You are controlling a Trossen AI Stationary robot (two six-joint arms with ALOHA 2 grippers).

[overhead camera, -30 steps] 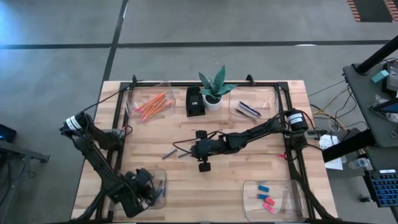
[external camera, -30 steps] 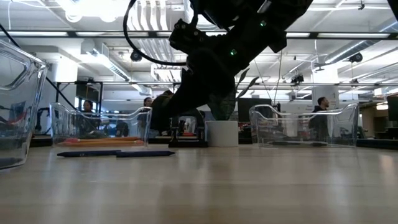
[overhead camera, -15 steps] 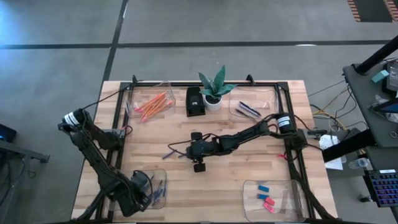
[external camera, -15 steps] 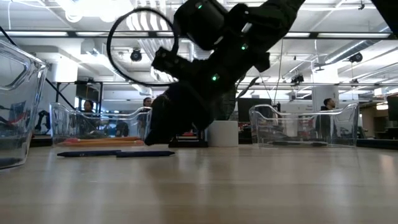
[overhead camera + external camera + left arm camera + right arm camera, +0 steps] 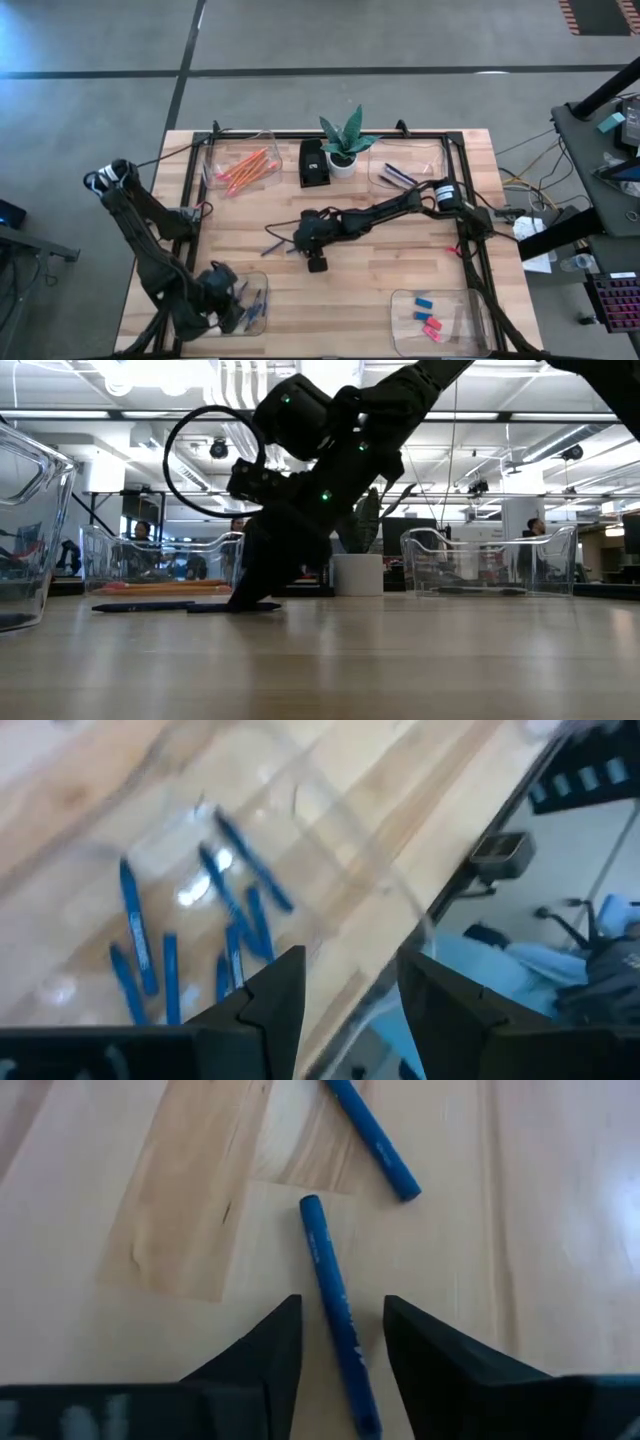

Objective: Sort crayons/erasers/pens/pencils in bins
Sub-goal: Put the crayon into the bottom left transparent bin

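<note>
Crayons [image 5: 190, 945] lie loose in the near-left bin [image 5: 262, 300], blue sticks scattered on its clear floor. Above them hangs the left gripper [image 5: 340, 985], fingers apart and empty. A second ago it sat lower over the same bin; it has since let go and lifted a little, so another crayon looks delivered.

Farther in, mid-table, the right gripper [image 5: 340, 1330] has slid leftward from where it hovered a second ago and dropped to the wood. Its fingers stand apart, straddling one loose crayon [image 5: 335, 1295] without touching it. A second loose crayon [image 5: 372, 1135] lies just beyond, apart from the first.

In my judgement the next step is closing on the straddled stick, leaving one more crayon to carry.

At the far edge, the pencils [image 5: 245, 168] rest in the far-left bin and the pens [image 5: 400, 177] in the far-right bin. The erasers [image 5: 427, 320] sit in the near-right bin.
</note>
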